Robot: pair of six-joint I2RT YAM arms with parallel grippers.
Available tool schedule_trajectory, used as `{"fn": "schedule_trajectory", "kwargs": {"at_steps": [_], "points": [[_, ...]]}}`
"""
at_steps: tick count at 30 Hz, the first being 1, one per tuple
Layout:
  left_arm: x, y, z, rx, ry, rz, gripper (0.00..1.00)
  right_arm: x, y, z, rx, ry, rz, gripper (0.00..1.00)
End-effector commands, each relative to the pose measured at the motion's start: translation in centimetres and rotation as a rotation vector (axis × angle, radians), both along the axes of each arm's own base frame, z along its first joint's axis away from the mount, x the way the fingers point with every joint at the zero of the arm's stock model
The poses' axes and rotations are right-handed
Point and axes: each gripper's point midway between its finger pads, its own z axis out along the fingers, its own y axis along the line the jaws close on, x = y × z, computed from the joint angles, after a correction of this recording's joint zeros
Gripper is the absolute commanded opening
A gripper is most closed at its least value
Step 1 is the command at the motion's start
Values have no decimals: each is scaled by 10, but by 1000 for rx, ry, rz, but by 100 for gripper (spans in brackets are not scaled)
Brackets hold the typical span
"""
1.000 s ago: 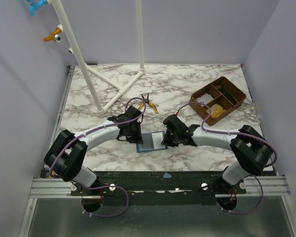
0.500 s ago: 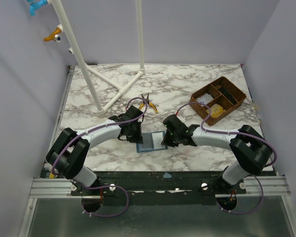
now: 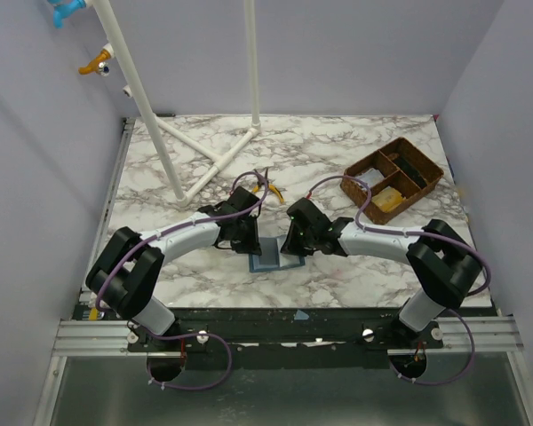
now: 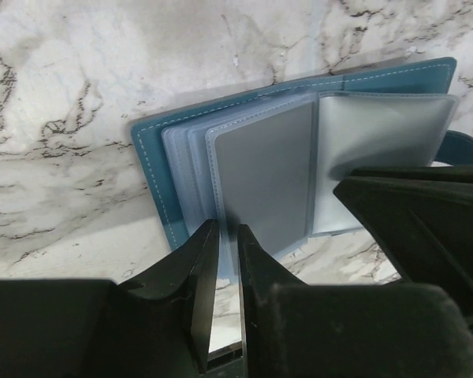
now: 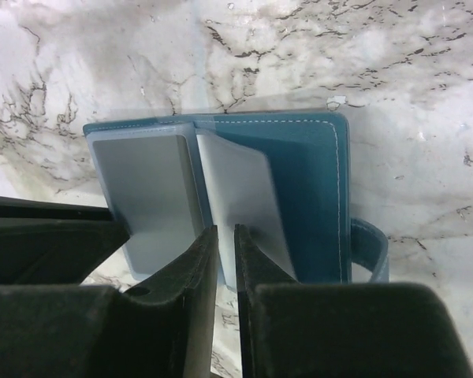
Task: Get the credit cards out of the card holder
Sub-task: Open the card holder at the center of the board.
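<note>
Left wrist view: card holder (image 4: 154, 157) open on desk (image 4: 63, 94) mid-frame, left jaws and right jaws each nearly together, but not nipping a clear sleeve (image 4: 260, 181); opposed pulling could tear it or drag the holder.

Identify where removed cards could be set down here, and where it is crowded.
Bare marble: between the white pipe frame and the brown compartment tray; left of the left arm. Crowded: the centre, left gripper and right gripper on the card holder, pliers behind.
</note>
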Motion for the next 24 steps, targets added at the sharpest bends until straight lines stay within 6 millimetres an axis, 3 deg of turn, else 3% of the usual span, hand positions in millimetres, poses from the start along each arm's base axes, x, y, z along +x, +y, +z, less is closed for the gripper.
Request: {"fn": "schedule_trajectory", "kwargs": {"at_steps": [1, 8, 17, 24], "points": [[8, -14, 17, -56, -29, -33, 18, 2, 2, -6, -7, 14, 13, 18], [8, -23, 25, -88, -35, -49, 18, -1, -1, -9, -16, 23, 6, 20], [9, -37, 37, -126, -45, -72, 18, 6, -5, 16, -13, -31, -23, 29], [10, -53, 45, -160, -46, -99, 18, 7, -16, 23, -36, -50, -60, 33]]}}
